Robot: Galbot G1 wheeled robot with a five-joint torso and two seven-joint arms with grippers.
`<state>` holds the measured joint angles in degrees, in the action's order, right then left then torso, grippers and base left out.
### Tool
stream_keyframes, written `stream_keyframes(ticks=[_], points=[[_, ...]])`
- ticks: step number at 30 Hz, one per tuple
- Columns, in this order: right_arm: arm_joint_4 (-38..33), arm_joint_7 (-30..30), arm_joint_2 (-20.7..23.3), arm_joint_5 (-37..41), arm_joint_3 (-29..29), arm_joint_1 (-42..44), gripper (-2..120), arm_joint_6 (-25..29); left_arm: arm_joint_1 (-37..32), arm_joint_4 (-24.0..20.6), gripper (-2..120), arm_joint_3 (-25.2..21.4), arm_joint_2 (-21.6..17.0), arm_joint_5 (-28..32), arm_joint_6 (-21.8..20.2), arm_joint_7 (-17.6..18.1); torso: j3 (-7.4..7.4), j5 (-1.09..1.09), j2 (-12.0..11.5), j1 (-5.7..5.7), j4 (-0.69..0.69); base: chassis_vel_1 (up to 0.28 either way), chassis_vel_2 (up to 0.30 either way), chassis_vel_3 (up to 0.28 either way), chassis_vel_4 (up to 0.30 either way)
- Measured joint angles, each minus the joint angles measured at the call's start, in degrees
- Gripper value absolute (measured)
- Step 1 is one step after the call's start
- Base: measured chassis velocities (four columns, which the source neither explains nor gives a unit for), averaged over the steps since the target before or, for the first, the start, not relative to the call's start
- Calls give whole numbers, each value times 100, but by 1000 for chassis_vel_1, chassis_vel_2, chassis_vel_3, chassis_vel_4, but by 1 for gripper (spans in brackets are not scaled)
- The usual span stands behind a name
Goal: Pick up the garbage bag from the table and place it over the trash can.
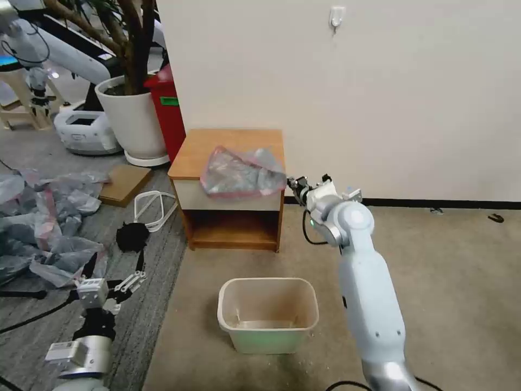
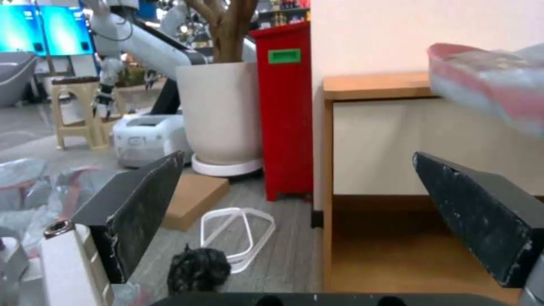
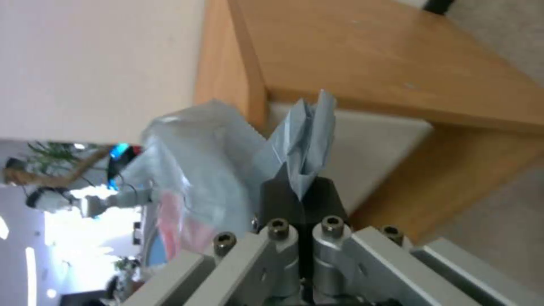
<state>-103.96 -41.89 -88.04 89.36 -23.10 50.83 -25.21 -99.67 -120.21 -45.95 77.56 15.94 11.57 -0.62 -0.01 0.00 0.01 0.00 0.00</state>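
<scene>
The garbage bag [image 1: 241, 172] hangs crumpled from my right gripper in the air at the front of the table [image 1: 203, 146], its grey plastic and pink band hanging over the white drawer front. My right gripper [image 1: 293, 183] is at the table's front right corner, shut on a corner of the garbage bag [image 3: 303, 140]; the black fingers [image 3: 283, 199] pinch the folded plastic. The trash can [image 1: 268, 313] stands open on the carpet in front of the table. My left gripper [image 1: 130, 281] hovers low at the left, open, with both pads [image 2: 136, 208] apart and nothing between them.
A heap of grey-and-pink bags [image 1: 43, 222] covers the floor at left. A black lump [image 1: 132, 237], a white frame [image 1: 153, 209] and a wood board [image 1: 124, 182] lie left of the table. A white planter [image 1: 133, 119] and red bin [image 1: 169, 111] stand behind.
</scene>
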Motion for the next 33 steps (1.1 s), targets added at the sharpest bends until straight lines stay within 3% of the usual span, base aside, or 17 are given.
stream_keyframes(ticks=[10,14,19,24,33], points=[[-1703,-380,972,153,741,1520,0,-310,160,99,100,23,-85,53,-9,4,0,0,0,0,0,0,0,0,0],[-2078,-488,1078,-82,1060,2117,0,-371,185,119,100,44,-76,60,-10,4,0,0,0,0,0,0,0,0,0],[-2113,-456,981,-686,1442,2697,0,-376,213,121,100,98,-43,56,-15,4,0,0,0,0,0,0,0,0,0],[-1993,-385,926,-905,1541,2705,0,-299,190,121,100,129,-9,21,-16,4,0,0,0,0,1,0,0,0,0],[-2045,-165,1246,-1645,1641,2815,0,-272,148,56,100,125,-66,29,-18,-3,0,0,-1,0,1,0,0,0,0]])
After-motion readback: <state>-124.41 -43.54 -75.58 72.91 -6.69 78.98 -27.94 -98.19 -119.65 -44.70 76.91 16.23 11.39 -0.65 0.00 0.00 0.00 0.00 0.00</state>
